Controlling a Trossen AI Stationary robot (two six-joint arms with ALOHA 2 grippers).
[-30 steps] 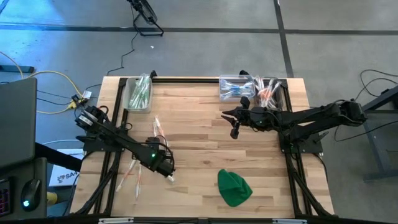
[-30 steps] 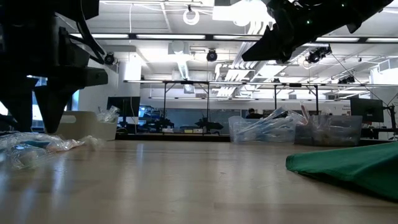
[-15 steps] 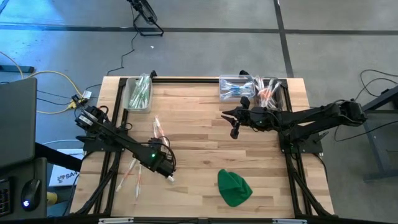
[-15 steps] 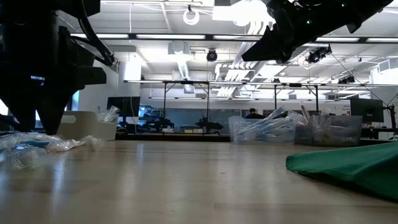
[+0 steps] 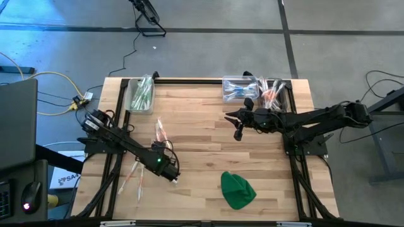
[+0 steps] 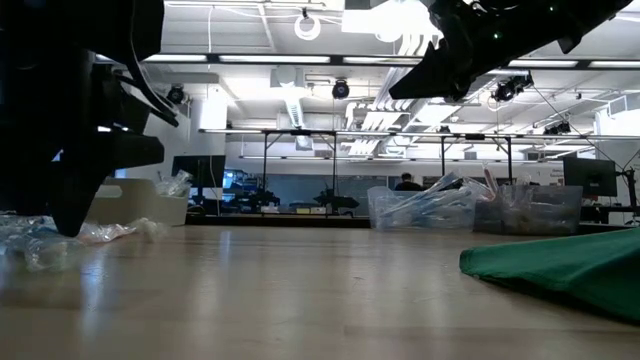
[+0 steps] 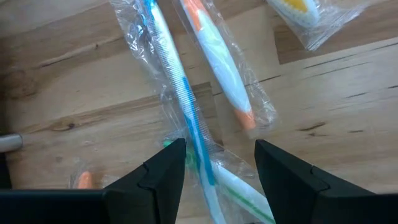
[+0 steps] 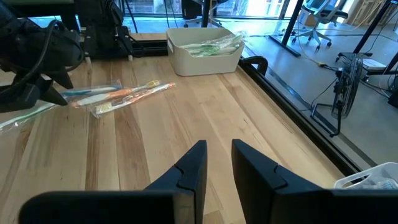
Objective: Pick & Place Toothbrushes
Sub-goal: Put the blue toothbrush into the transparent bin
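1. My left pincer (image 5: 171, 175) slid a bit further along the bench toward the near edge and a touch right in the overhead shot, compared with a second ago.
2. The left arm's elbow near the bench's left edge shifted a little the same way.
3. From the low camera, my left arm's dark bulk has grown and dropped, covering more of the wrapped toothbrushes (image 6: 40, 238) on that side.
4. It now sits fingers apart right over the wrapped blue toothbrush (image 7: 180, 93), straddling it.
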